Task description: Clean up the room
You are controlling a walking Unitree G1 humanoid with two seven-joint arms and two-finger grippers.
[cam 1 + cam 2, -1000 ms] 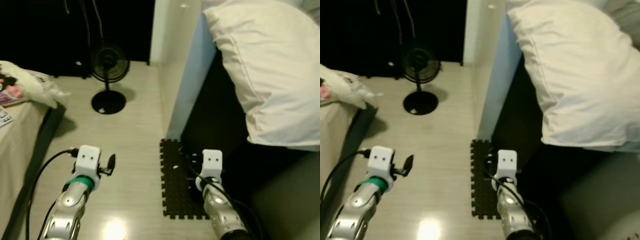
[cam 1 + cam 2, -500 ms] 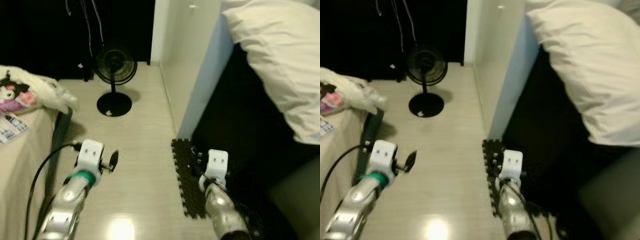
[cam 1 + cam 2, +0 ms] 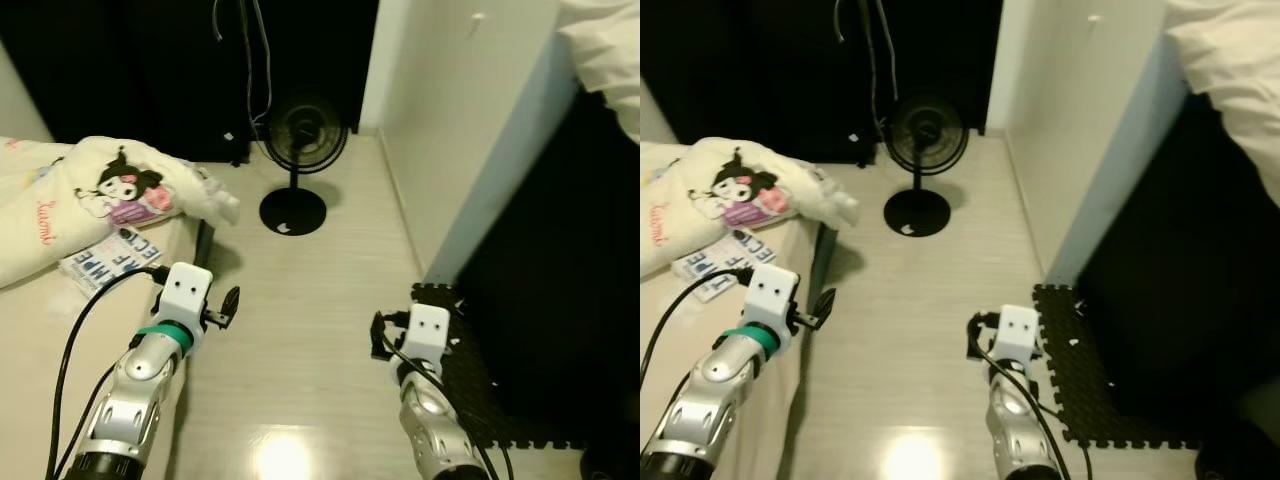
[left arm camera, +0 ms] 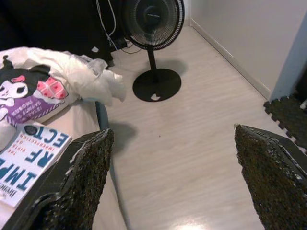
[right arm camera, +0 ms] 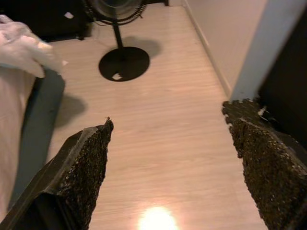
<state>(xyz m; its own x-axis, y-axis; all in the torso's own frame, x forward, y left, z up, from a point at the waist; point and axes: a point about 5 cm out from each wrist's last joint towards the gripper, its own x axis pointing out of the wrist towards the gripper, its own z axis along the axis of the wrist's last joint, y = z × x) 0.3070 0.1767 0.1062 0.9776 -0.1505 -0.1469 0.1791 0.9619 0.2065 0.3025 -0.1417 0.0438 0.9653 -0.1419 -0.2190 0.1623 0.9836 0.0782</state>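
The room's clutter is lying on the bed (image 3: 40, 330): a white printed cloth (image 3: 110, 190) bunched at the bed's far end, and a book (image 3: 105, 265) lying flat just beside it, nearer the robot. The left claw (image 3: 228, 305) is hovering over the bed's floor-side edge, fingers (image 4: 79, 182) spread wide, gripping nothing. The right claw (image 3: 378, 335) is hanging over the floor (image 3: 320, 290), well apart from the bed, equally wide and empty. A standing fan (image 3: 298, 150) is sitting beyond the bed's corner. Judging by this, the book is lying left of and just beyond the left claw, so the left arm is nearer.
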